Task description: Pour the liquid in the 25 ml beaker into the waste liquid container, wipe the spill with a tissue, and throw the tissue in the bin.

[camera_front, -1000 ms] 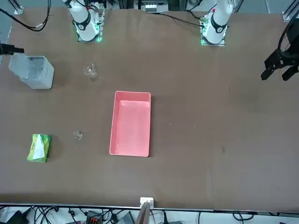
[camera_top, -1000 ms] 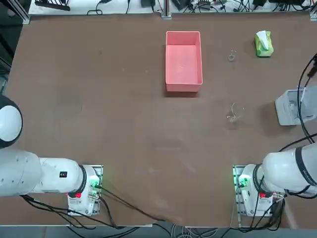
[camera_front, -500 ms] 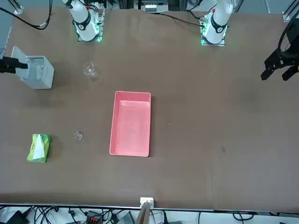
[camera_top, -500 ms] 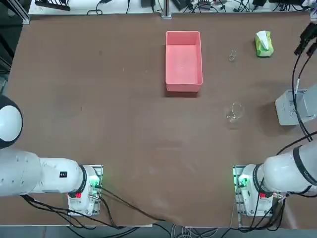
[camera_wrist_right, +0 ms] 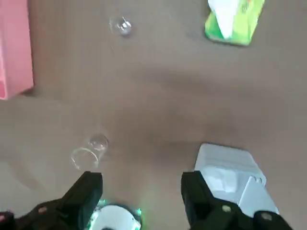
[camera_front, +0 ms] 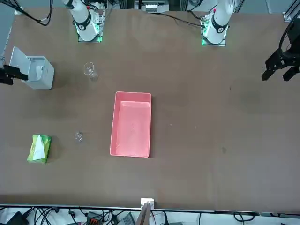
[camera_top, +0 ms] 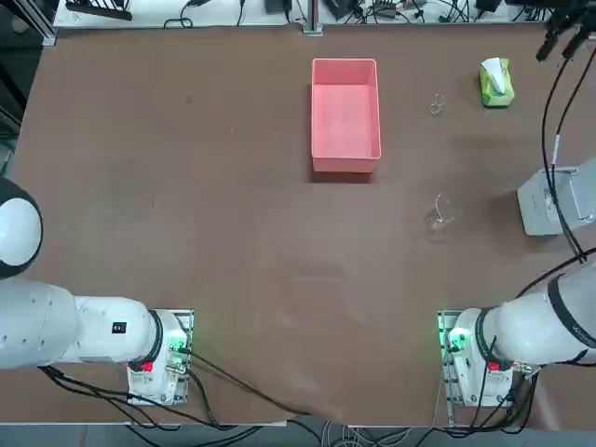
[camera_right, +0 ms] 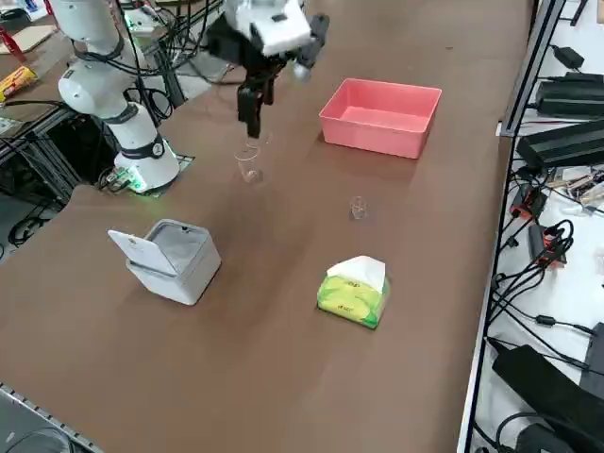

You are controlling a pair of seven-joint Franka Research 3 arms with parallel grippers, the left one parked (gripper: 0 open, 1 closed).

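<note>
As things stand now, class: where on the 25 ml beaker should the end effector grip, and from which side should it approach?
Grip the 25 ml beaker across its side wall, descending from above. It stands upright and alone between the pink tray and the tissue pack, so nothing blocks it. The open right end effector hangs high above the table.

no readable text, no labels, no numbers on anything
</note>
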